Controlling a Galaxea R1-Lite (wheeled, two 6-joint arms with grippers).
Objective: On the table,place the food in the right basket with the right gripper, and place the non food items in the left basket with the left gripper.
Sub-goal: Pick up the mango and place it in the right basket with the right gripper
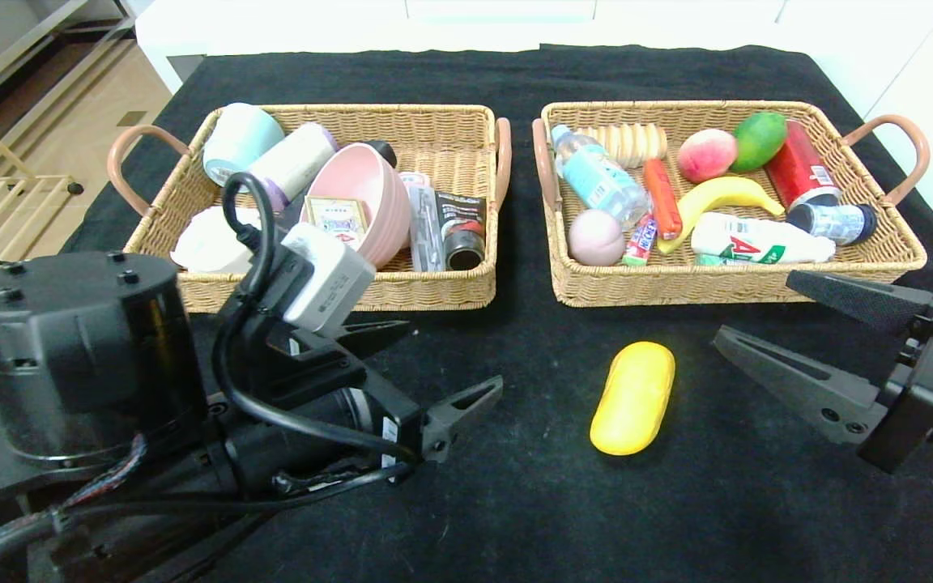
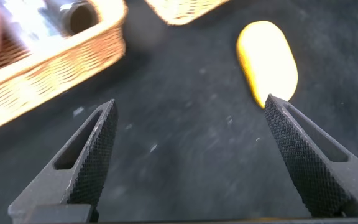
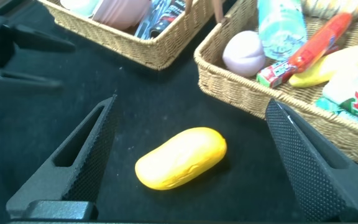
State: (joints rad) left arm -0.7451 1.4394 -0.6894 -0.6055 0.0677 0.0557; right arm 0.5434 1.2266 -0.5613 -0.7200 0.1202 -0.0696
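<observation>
One yellow fruit (image 1: 632,397) on table (image 1: 515,502); two baskets; both hands spread

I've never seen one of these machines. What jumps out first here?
A lone oblong yellow fruit lies on the black table, in front of two full wicker baskets. The right tool hangs open just right of it; the left tool is open too, low at its left.
</observation>
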